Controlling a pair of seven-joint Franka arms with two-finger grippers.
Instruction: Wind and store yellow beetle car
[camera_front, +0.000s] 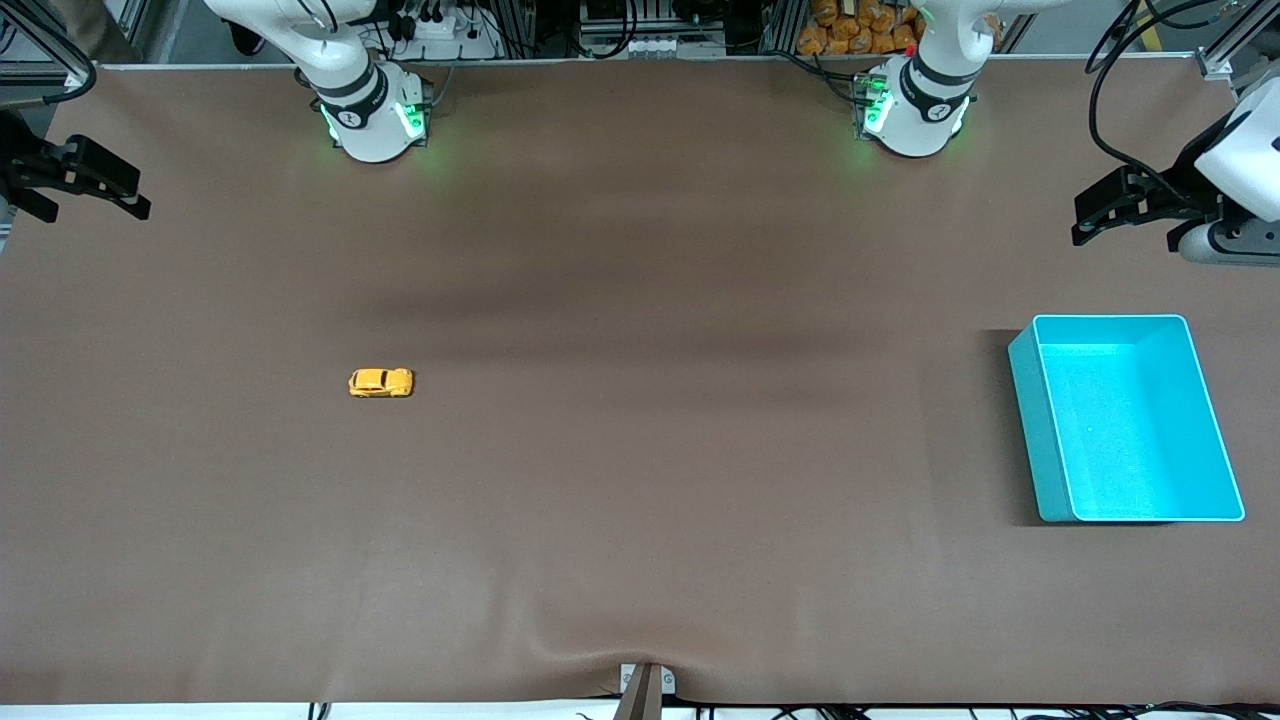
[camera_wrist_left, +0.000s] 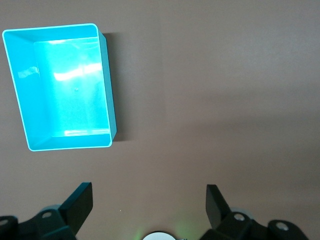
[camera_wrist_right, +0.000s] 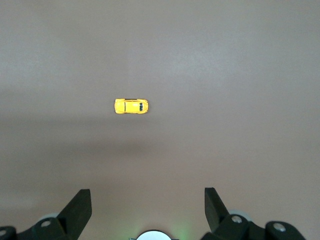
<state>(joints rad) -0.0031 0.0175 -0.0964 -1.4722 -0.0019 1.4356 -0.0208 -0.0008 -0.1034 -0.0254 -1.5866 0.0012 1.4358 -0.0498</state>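
Two pincers are hanging up high, both wide open and holding nothing. Left pincer (camera_front: 1085, 222) is waiting over the worktop (camera_front: 640, 500) edge near the blue bin (camera_front: 1040, 430). Right pincer (camera_front: 135, 200) is waiting at the right arm's end. Yellow beetle car (camera_front: 381, 383) is sitting alone on the worktop, well apart from the bin.

Bin (camera_front: 1040, 430): turquoise, rectangular, open-topped, nothing seen inside; set on the table toward the left arm's end.
Table (camera_front: 640, 480): covered by a brown mat, slightly rippled at the edge nearest the front camera.
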